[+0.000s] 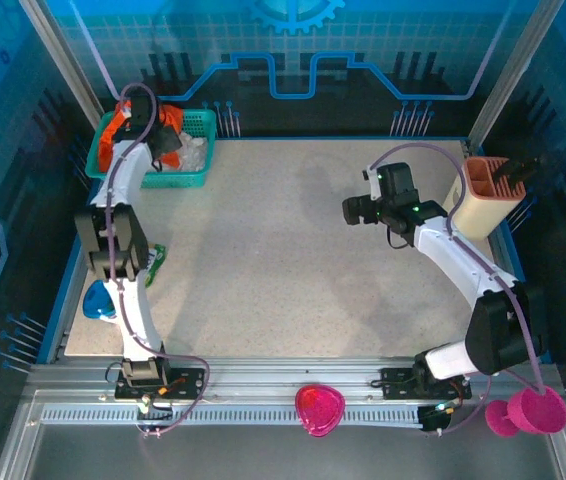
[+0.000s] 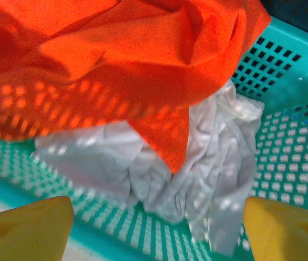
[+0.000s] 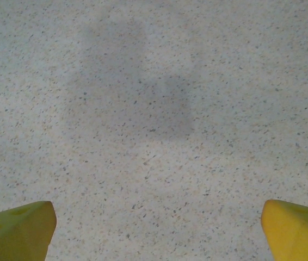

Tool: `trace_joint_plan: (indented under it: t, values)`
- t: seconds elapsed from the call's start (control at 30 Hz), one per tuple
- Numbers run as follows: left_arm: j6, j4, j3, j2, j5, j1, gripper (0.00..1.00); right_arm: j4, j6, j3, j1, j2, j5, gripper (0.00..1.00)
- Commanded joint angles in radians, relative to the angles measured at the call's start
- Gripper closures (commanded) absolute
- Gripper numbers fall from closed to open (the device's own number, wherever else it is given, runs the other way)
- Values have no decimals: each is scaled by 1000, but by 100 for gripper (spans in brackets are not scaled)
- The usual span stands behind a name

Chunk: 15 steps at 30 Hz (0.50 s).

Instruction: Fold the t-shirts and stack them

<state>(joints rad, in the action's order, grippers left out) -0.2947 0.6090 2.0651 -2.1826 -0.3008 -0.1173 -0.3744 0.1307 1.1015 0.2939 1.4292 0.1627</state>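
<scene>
The t-shirts lie crumpled together in a teal mesh basket (image 1: 203, 122) at the table's back left. The bright orange t-shirt (image 2: 116, 65) is draped over the plain white t-shirt (image 2: 197, 163); from above the orange one (image 1: 114, 130) shows at the basket's left and the white one (image 1: 194, 153) at its right. My left gripper (image 1: 168, 142) hovers over the basket (image 2: 290, 109). In its wrist view the left gripper (image 2: 156, 231) is open, yellow fingers (image 2: 26, 228) wide apart, white cloth below the gap. My right gripper (image 1: 351, 210) hangs open (image 3: 156, 231) above bare table (image 3: 154, 109).
A beige holder with slots (image 1: 483, 195) stands at the table's right edge. A blue object (image 1: 98, 300) and a green item (image 1: 153, 262) lie by the left arm. Pink objects (image 1: 319, 408) (image 1: 528, 410) sit on the front rail.
</scene>
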Motion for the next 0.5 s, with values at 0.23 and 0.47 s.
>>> trace_joint_plan:
  t: [0.23,0.47]
  values:
    - [105,36,415,-371,-13,-46,18,-46,-14,32,35,59,-45,4]
    - [58,-45,484,-493,115,-85,15,-58,-5,60,60,144,-56,14]
